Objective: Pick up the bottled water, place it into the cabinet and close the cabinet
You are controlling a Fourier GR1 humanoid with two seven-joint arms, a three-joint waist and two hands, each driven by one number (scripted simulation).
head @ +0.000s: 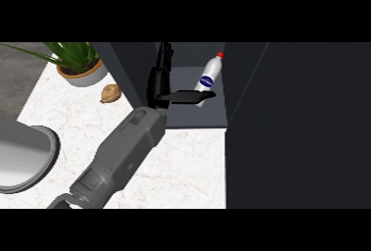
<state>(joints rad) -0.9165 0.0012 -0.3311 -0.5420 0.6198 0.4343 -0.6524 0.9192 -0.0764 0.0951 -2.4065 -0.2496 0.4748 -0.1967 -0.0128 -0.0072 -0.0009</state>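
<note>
Place step looks about done: bottle [208,75] stands inside the cabinet [190,113], leaning a bit against the right inner wall, red cap up. My left hand [168,90] is in the opening just beside it, fingers straight, thumb stretched toward the bottle's base. Can't tell if the thumb touches; nothing is curled round it, so I read it as released. Right hand not visible. Door [297,122] is the dark panel on the right, open. Next I'd pull the hand clear without clipping the bottle, then swing the door shut.
</note>
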